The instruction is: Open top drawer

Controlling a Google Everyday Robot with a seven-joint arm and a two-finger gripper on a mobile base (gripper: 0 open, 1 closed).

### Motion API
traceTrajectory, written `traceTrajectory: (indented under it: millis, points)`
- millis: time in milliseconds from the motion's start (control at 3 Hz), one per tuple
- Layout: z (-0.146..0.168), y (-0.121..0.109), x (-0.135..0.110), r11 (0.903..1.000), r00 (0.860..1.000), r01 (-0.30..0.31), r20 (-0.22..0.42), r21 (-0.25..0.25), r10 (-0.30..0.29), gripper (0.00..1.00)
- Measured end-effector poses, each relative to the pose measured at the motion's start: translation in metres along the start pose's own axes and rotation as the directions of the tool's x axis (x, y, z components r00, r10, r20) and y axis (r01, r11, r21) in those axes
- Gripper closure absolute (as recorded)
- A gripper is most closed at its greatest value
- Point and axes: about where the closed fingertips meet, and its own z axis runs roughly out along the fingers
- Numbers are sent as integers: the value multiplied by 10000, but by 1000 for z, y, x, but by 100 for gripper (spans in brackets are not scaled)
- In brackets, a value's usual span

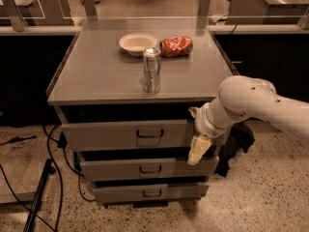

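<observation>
The top drawer (111, 134) is the widest grey front under the counter, with a small dark pull handle (150, 134) at its centre. It stands out a little from the cabinet, with a dark gap above it. My gripper (198, 151) hangs from the white arm (251, 103) in front of the drawer's right end, to the right of the handle and a little lower. One pale yellowish fingertip (195, 154) points down over the mid-sized drawer (145, 169). The smallest drawer (149, 193) sits lowest.
On the grey counter top (96, 76) stand a silver can (151, 70), a white bowl (138, 43) and a red can (176, 46). Black cables (53, 168) and a dark pole (38, 202) lie on the floor at left. Desks stand behind.
</observation>
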Motion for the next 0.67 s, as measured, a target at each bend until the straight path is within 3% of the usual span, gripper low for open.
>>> traceTrajectory:
  millis: [667]
  points:
    - [32,-14,0,9977,9993,26,-382,-671,-51,0]
